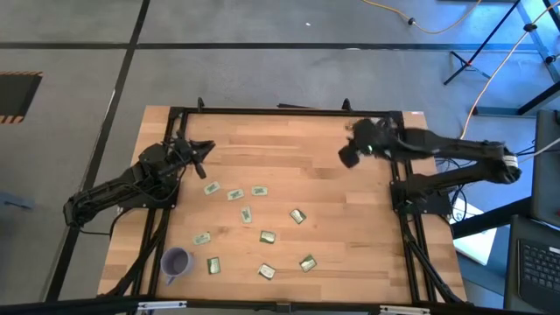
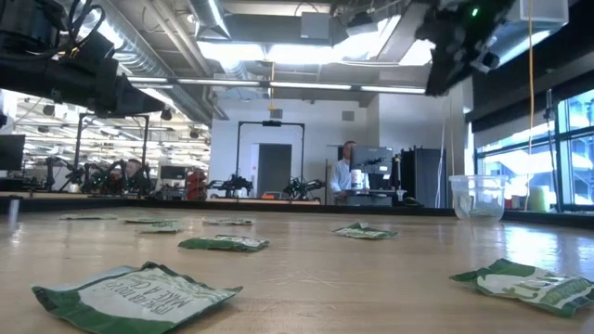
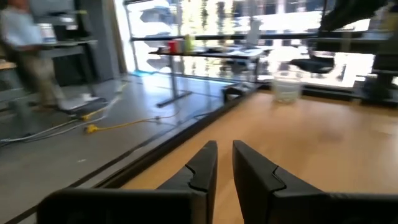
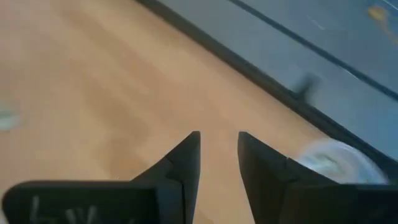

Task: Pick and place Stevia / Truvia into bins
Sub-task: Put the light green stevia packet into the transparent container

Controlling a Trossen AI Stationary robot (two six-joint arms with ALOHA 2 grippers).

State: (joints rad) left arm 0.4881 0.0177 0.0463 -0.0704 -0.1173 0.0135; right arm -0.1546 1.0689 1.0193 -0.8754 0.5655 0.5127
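Observation:
Several pale green and white sachets (image 1: pixel 246 213) lie flat across the middle and near part of the table, and show close up in the low view (image 2: pixel 135 295). The purple cup (image 1: pixel 176 261) stands near the near left corner. The translucent white cup (image 2: pixel 480 197) stands near the far right corner and also shows in both wrist views (image 3: pixel 287 86) (image 4: pixel 333 158). My left gripper (image 1: pixel 203 150) hovers over the far left of the table, open a little (image 3: pixel 224 155) and empty. My right gripper (image 1: pixel 350 156) hangs raised over the far right part, open (image 4: pixel 219 140) and empty.
A black frame (image 1: pixel 280 110) runs round the table's edges. Bare wood lies between the two grippers along the far half (image 1: pixel 280 153). A person (image 2: pixel 347 172) stands at a desk in the room beyond the table, and also shows in the left wrist view.

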